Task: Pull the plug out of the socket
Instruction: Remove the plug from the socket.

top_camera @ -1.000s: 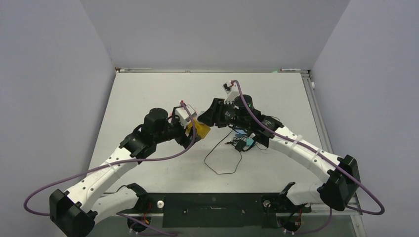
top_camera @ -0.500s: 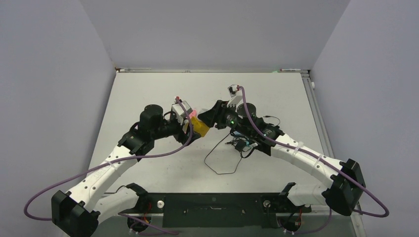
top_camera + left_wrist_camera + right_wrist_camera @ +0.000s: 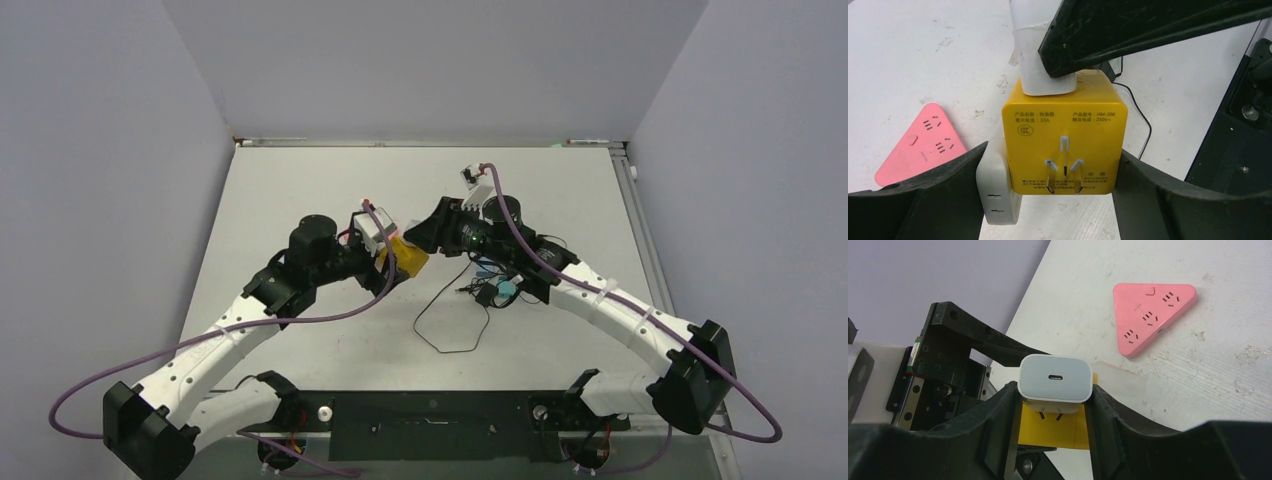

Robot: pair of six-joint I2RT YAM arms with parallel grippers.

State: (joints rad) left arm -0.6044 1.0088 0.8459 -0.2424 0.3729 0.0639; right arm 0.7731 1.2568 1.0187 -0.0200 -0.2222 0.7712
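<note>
From above, the left gripper point(image 3: 402, 258) and right gripper point(image 3: 428, 237) met over the middle of the desk point(image 3: 300, 185), with the yellow socket cube point(image 3: 412, 259) between them; a thin black cable point(image 3: 450, 325) looped on the desk towards the near edge

In the left wrist view, the left gripper's fingers point(image 3: 943, 195) were spread wide and clamped the cube's two sides. The white plug point(image 3: 1040, 70) sat on the cube's top face, and a second white adapter point(image 3: 996, 189) stuck out of its left side. A pink power strip point(image 3: 923, 145) lay flat on the desk below

In the right wrist view, the right gripper's fingers point(image 3: 1003, 410) pinched the white plug narrowly, the yellow cube just beneath it
</note>
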